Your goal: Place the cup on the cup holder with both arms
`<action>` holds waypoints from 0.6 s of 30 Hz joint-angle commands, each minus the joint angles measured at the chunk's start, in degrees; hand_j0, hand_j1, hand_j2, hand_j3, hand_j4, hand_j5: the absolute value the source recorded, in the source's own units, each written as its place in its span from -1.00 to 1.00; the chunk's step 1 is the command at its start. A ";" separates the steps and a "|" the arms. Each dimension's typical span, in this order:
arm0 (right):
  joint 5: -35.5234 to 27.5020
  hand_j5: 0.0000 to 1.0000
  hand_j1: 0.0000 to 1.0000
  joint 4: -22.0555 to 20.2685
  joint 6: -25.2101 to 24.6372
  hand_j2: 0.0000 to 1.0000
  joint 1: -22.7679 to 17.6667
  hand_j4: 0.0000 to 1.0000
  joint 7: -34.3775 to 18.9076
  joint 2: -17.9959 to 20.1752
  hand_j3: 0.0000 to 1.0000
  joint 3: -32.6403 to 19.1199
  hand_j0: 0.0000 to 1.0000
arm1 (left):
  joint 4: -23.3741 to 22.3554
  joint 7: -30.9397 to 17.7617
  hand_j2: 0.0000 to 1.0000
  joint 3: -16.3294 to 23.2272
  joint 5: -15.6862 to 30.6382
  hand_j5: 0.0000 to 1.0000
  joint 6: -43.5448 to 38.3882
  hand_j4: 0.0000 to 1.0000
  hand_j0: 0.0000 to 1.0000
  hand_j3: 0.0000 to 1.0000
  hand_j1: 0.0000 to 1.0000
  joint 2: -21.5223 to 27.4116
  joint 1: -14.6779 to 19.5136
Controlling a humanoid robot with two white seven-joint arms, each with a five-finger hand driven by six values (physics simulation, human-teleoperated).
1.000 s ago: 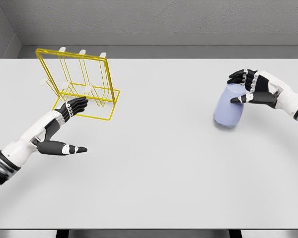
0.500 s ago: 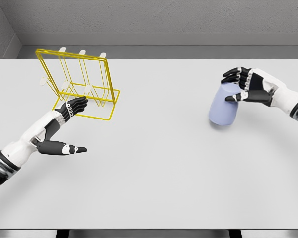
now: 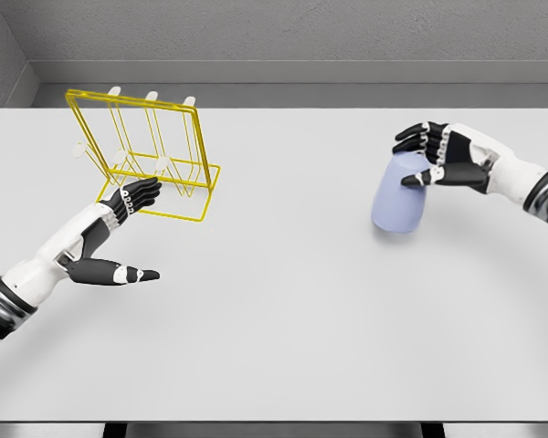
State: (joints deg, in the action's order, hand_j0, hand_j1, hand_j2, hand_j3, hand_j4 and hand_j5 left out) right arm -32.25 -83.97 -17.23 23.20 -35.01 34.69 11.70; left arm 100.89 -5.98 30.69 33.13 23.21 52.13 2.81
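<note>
So the cup (image 3: 399, 194) is way over on the right side of the worktop (image 3: 283, 310), pale lavender and tipped a bit, its top leaning right toward the hand. The right hand (image 3: 438, 157) has it by the upper end: fingers (image 3: 411, 137) curled over the top from behind and the thumb pressed across the front near the rim, so that's a real grip. The right arm comes in from the right edge, white shell with a dark band at the wrist.

The holder (image 3: 149, 155) is well apart from the cup, back left on the worktop. It's a yellow wire rack with a flat rectangular base and a tall frame leaning back to the left, with white-tipped pegs sticking out of it.

The left hand (image 3: 117, 237) is just in front of the holder, palm open, fingers stretched out flat and holding nothing. Its fingertips point at the near edge of the wire base and look to be right at it, can't tell if they actually touch. The thumb sticks out to the right, lower down over the bare worktop.
</note>
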 commanded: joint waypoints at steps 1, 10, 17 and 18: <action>-0.36 0.09 0.09 -0.32 -0.87 0.09 0.09 0.09 0.01 -0.86 0.09 -0.01 0.09 | 0.01 0.00 1.00 -0.01 0.18 1.00 -0.01 1.00 1.00 1.00 1.00 0.08 0.00; -0.36 0.09 0.09 -4.27 -4.12 0.09 0.88 0.09 0.01 -3.05 0.09 0.16 0.09 | 0.09 0.00 1.00 -0.01 0.18 1.00 -0.01 1.00 1.00 1.00 1.00 0.16 0.00; -0.36 0.09 0.09 -7.00 -7.11 0.09 1.32 0.09 0.01 -4.55 0.09 0.34 0.09 | 0.09 0.00 1.00 0.07 0.18 1.00 -0.18 1.00 1.00 1.00 1.00 0.16 -0.09; -0.36 0.09 0.09 -7.70 -7.72 0.09 1.32 0.09 0.01 -4.55 0.09 0.34 0.09 | 0.09 0.00 1.00 -0.01 0.18 1.00 -0.10 1.00 1.00 1.00 1.00 0.16 0.00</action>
State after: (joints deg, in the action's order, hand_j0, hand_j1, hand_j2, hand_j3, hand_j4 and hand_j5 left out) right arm -32.25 -90.69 -24.12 24.52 -35.01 30.47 12.02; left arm 100.94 -5.98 30.69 33.14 23.12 52.23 2.72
